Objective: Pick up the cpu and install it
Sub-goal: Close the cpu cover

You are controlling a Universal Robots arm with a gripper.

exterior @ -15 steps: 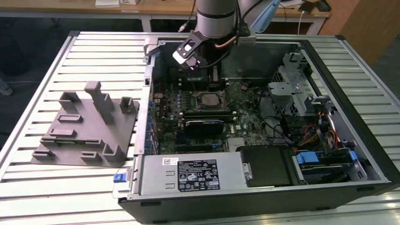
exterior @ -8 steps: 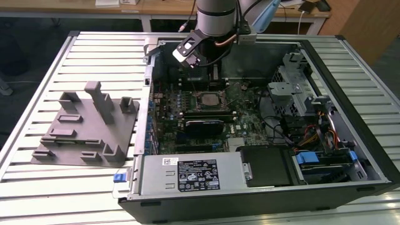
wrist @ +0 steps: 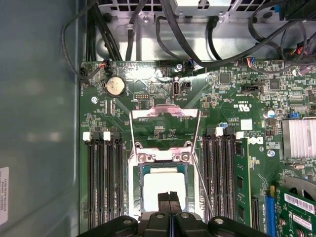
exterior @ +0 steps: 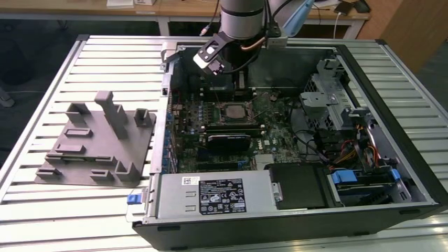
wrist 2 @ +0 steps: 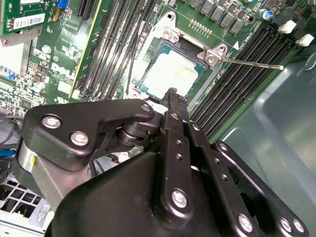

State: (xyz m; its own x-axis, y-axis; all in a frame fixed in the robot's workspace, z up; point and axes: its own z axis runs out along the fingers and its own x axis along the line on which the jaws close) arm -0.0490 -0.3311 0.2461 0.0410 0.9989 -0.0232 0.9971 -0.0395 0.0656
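Observation:
The cpu [wrist: 163, 183] is a shiny silver square lying flat in the motherboard socket [wrist: 134, 170]. The socket's metal load plate [wrist: 164, 126] is swung up and open behind it. The cpu [wrist 2: 174, 74] looks bright under the fingertips in both wrist views. My gripper [wrist: 169, 196] hangs just over the chip's near edge with its two black fingers pressed together and nothing between them. Whether the tips touch the chip cannot be told. In the exterior view the gripper [exterior: 236, 71] hangs inside the open computer case, above the socket and cpu [exterior: 232, 111].
A thin socket lever [wrist 2: 252, 63] sticks out beside the socket. Memory slots [wrist: 101, 182] flank it on both sides. A grey holder [exterior: 98, 142] stands on the slatted table at the exterior view's left. The power supply [exterior: 210, 195] and drive cage [exterior: 329, 107] crowd the case.

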